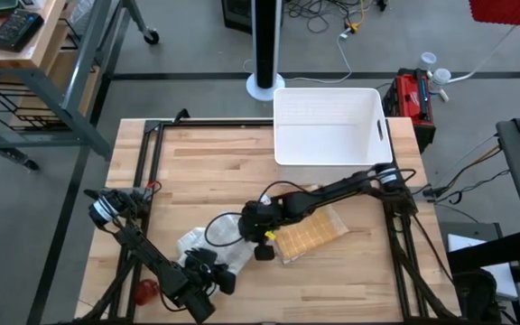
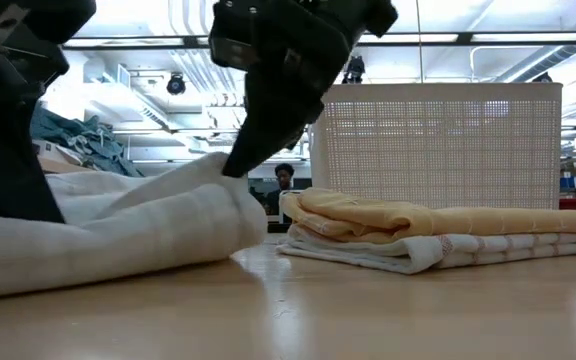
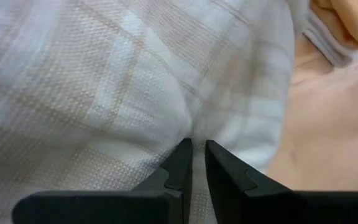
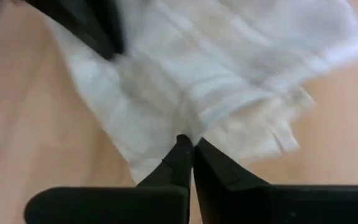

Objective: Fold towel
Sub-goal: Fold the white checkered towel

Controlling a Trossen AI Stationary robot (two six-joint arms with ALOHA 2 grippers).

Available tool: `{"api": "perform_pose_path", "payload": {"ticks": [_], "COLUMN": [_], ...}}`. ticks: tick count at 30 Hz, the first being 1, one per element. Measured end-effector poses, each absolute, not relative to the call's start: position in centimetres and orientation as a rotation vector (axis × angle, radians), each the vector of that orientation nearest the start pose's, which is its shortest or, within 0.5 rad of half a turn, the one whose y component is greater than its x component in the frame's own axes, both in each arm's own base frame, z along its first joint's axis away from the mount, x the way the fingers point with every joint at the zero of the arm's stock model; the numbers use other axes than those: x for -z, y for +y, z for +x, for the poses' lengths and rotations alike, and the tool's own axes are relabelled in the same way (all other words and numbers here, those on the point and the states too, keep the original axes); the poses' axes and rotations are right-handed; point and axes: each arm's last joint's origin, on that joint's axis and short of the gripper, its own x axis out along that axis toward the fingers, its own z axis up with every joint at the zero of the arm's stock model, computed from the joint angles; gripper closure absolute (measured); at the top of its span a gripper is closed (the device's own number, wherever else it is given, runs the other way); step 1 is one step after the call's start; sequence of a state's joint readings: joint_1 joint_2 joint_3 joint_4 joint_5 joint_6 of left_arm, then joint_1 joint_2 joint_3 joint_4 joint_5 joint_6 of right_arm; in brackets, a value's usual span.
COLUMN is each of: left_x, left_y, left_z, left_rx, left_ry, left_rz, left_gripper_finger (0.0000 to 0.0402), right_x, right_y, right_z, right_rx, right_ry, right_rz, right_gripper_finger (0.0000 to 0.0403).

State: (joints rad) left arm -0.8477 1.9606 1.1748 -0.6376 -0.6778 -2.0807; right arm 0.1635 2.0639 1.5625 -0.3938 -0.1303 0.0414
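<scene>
A white towel (image 1: 208,246) with faint checks lies crumpled on the wooden table, near its front edge. My left gripper (image 1: 219,273) is shut on it at its near side. My right gripper (image 1: 260,251) is shut on its right side and comes down on it in the low view (image 2: 236,168). Right of the white towel lies a yellow towel (image 1: 310,233), folded flat, resting in the low view on a folded white striped one (image 2: 438,250). My left gripper pinches a raised fold of the white towel (image 3: 191,127) between its two fingers, slanting down from the table's near left. The cloth bulges up ahead of the fingertips; the rest lies on the table. My right gripper pinches the white towel (image 4: 188,127) between its fingertips, slanting down from the table's right. The pinched part (image 2: 218,165) stands up as a peak above the rest, which rests on the table.
A white plastic basket (image 1: 328,126) stands at the table's far right. A black frame (image 1: 147,162) runs along the table's left and far edges. Bare wood lies open in the middle and far left. A red object (image 1: 145,291) sits by the left arm.
</scene>
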Motion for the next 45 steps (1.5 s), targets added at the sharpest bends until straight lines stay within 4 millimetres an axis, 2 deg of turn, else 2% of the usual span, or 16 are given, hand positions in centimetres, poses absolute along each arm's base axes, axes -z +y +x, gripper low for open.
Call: {"api": "perform_pose_path", "payload": {"ticks": [3,8,12,15,21,26,30,34,38,45], "left_x": [-12.8,-12.8,-12.8,-12.7,-12.7,-13.8,-14.8,-15.2,-14.8,-12.9], "left_y": [-25.1,-25.2,-25.3,-25.2,-25.1,-25.7,-26.0,-25.9,-25.5,-25.2], "left_z": [24.5,24.6,24.5,24.2,23.8,24.6,25.4,25.9,26.2,26.9], "left_rx": [-0.797,-0.782,-0.788,-0.822,-0.871,-0.823,-0.781,-0.776,-0.793,-0.823], "left_ry": [0.642,0.652,0.68,0.675,0.67,0.66,0.653,0.632,0.628,0.624], "left_rz": [-0.906,-0.903,-0.929,-0.959,-0.984,-0.94,-0.909,-0.901,-0.896,-0.892], "left_gripper_finger": [0.0365,0.0365,0.0365,0.0365,0.0365,0.0365,0.0365,0.0365,0.0365,0.0365], "right_x": [-19.9,-20.0,-20.2,-20.2,-19.3,-17.8,-17.7,-17.4,-16.9,-15.9], "right_y": [7.3,6.6,6.7,6.8,6.8,7.1,7.3,7.3,7.0,7.0], "right_z": [43.6,43.0,42.6,42.5,42.0,42.1,42.5,42.5,42.3,42.2], "right_rx": [-0.176,-0.162,-0.254,-0.299,-0.279,-0.277,-0.263,-0.236,-0.142,-0.151], "right_ry": [0.949,1.006,1.044,1.053,1.097,1.027,0.95,0.951,0.955,0.923], "right_rz": [-0.016,-0.036,0.038,0.085,0.126,0.186,0.236,0.246,0.218,0.243], "right_gripper_finger": [0.0399,0.0399,0.0389,0.0371,0.0321,0.0286,0.0266,0.0254,0.0248,0.0247]}}
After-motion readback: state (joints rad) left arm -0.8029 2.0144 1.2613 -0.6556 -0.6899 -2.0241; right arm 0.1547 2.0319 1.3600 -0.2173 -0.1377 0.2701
